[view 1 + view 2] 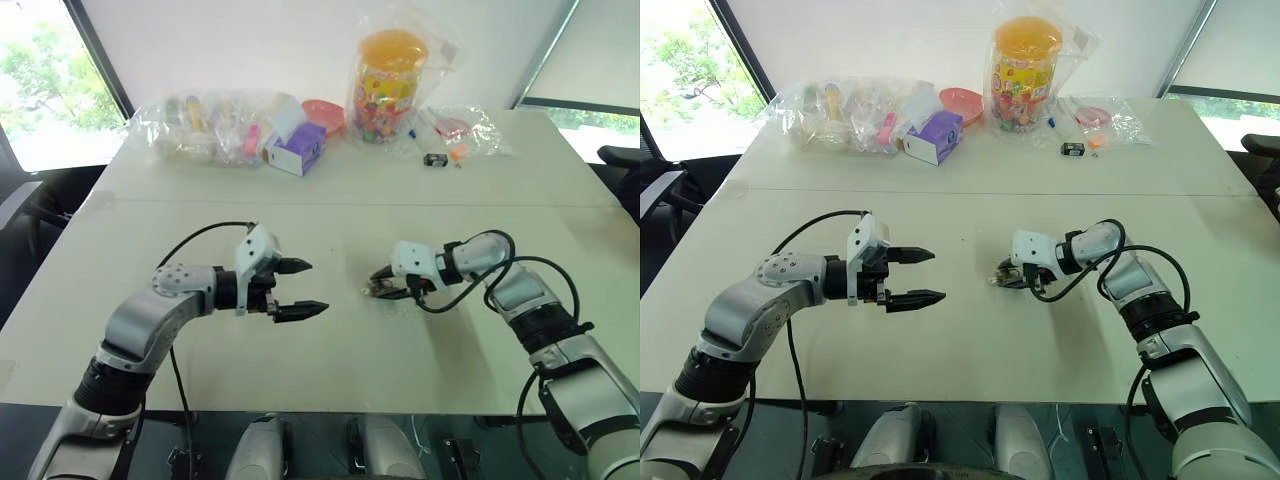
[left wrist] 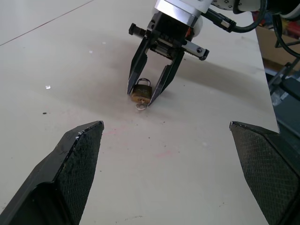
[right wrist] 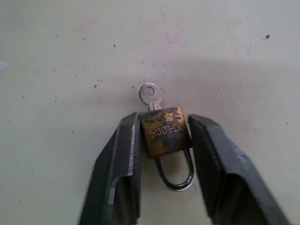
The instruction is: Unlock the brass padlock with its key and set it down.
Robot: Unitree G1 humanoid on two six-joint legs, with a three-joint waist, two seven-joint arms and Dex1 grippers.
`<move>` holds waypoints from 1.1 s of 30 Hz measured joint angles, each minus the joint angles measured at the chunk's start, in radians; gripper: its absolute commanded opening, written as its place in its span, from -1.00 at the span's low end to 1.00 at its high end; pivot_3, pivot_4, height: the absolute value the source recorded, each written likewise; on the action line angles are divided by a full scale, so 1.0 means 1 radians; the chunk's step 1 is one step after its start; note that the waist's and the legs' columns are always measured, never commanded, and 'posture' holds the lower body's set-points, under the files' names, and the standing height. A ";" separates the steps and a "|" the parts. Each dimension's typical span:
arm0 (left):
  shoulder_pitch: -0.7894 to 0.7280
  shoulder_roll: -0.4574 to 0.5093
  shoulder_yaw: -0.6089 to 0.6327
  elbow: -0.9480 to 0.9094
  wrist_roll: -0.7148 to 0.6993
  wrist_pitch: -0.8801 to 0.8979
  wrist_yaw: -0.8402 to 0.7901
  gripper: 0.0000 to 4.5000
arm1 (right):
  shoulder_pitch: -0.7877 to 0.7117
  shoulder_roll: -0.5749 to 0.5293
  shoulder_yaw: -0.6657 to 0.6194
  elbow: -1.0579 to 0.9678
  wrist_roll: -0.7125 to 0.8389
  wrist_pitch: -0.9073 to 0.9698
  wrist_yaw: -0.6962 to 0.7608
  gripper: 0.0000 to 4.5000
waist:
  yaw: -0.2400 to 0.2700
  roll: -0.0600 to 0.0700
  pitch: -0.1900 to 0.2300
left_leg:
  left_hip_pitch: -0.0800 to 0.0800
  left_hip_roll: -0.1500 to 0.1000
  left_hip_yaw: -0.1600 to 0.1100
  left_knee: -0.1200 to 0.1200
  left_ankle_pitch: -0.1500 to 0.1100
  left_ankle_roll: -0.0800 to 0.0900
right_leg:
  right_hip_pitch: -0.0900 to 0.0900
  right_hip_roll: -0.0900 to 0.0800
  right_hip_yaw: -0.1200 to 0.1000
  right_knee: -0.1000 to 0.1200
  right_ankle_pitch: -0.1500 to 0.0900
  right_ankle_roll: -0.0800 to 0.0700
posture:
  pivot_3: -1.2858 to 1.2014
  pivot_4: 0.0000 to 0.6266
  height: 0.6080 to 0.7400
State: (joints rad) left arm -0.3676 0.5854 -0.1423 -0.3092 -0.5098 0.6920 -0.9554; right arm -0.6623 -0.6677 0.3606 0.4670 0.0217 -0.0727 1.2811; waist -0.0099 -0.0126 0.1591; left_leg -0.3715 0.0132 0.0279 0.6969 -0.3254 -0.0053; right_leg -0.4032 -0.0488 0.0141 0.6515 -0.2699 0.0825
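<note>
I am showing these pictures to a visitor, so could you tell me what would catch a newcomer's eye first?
The right gripper pinches the brass padlock on the white table, a key sticking out of it. The left gripper hangs open beside it. Plastic bags and a bright candy jar line the far edge.

Brass padlock (image 3: pixel 165 131): tarnished body, silvery shackle seated, lying flat on the table. Key (image 3: pixel 151 96) inserted, its bow projecting at 9 o'clock from the body.

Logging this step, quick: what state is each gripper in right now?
Left gripper: open, holding nothing.
Right gripper: shut on the padlock, which lies on the table with its key in it.
</note>
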 measured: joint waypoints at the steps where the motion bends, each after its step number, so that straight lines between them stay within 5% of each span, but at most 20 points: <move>1: -0.001 0.000 0.000 0.000 0.000 0.000 0.000 1.00 | -0.001 -0.001 0.000 0.002 -0.001 0.000 0.000 -0.48 | 0.000 0.000 0.000 | 0.000 0.000 0.000 0.000 0.000 0.000 | 0.000 0.000 0.000 0.000 0.000 0.000 | 0.03 -0.52 0.92; 9: -0.042 -0.013 -0.010 0.032 0.006 -0.014 -0.005 1.00 | 0.021 -0.014 -0.021 -0.034 -0.008 0.029 -0.027 -0.48 | 0.001 0.000 0.000 | -0.001 0.000 0.000 0.000 0.000 0.000 | -0.001 -0.002 -0.001 0.000 0.000 0.000 | 0.03 -0.52 0.92; 20: -0.171 -0.153 0.002 0.183 -0.063 0.043 -0.001 1.00 | 0.222 -0.027 -0.144 -0.587 -0.156 0.029 -0.366 -0.48 | -0.001 0.002 0.001 | -0.019 0.000 0.000 0.001 0.001 -0.002 | -0.022 0.000 0.000 0.005 0.000 0.000 | 0.03 -0.52 0.92; 33: -0.226 -0.149 0.006 0.269 -0.071 0.059 -0.069 1.00 | 0.284 -0.018 -0.138 -0.821 -0.257 0.057 -0.442 -0.48 | -0.001 0.001 0.001 | -0.020 -0.001 0.001 0.002 0.001 -0.002 | -0.023 0.004 0.000 0.005 0.000 0.000 | 0.03 -0.52 0.92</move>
State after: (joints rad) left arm -0.5937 0.4364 -0.1365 -0.0397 -0.5804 0.7510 -1.0248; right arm -0.3780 -0.6861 0.2226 -0.3545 -0.2351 -0.0162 0.8391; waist -0.0110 -0.0113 0.1601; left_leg -0.3913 0.0124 0.0287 0.6988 -0.3244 -0.0069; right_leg -0.4259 -0.0448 0.0144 0.6568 -0.2697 0.0830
